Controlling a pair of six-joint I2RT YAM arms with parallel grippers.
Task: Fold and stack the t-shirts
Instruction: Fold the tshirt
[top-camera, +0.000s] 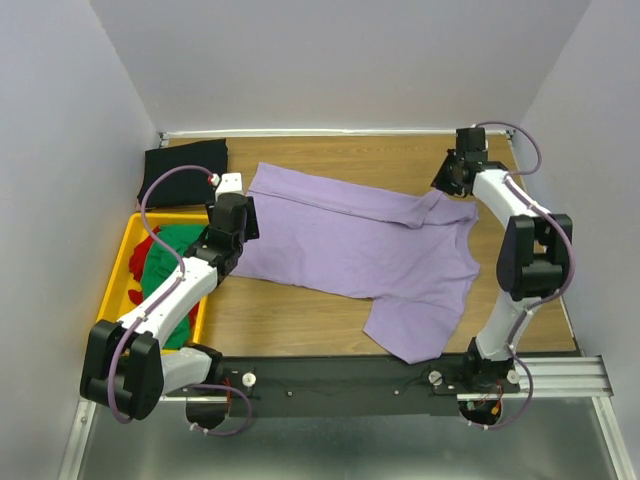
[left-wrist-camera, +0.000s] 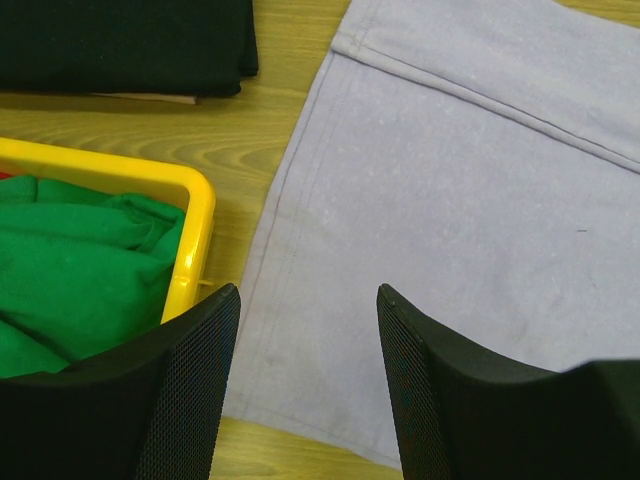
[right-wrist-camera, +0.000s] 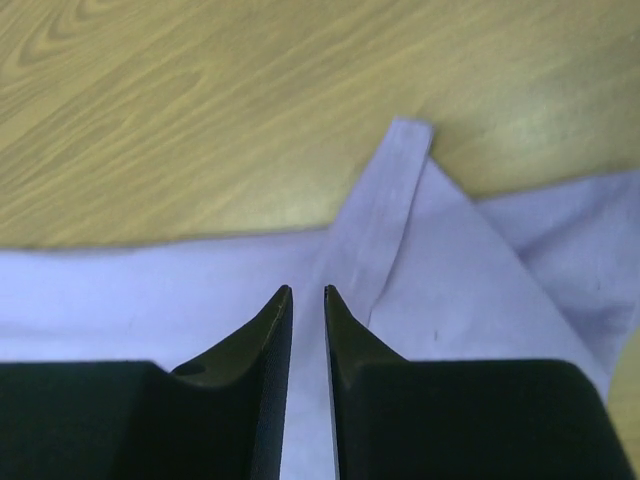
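The large lavender t-shirt (top-camera: 350, 240) lies across the middle of the wooden table, its far side folded over in a strip. My left gripper (top-camera: 250, 218) hovers open over its left hem (left-wrist-camera: 450, 180), nothing between the fingers (left-wrist-camera: 308, 290). My right gripper (top-camera: 441, 186) is low over the shirt's far right sleeve (right-wrist-camera: 400, 200). Its jaws (right-wrist-camera: 308, 290) stand a narrow gap apart, with only cloth showing beneath them. A folded black t-shirt (top-camera: 185, 165) (left-wrist-camera: 120, 45) rests at the far left corner. A green t-shirt (top-camera: 165, 255) (left-wrist-camera: 70, 270) and a red one (top-camera: 136, 292) lie bunched in the crate.
A yellow plastic crate (top-camera: 122, 245) (left-wrist-camera: 195, 225) stands at the table's left edge, right beside the lavender hem. Grey walls close the table on three sides. The arm bases sit on a black rail (top-camera: 350, 378) along the near edge.
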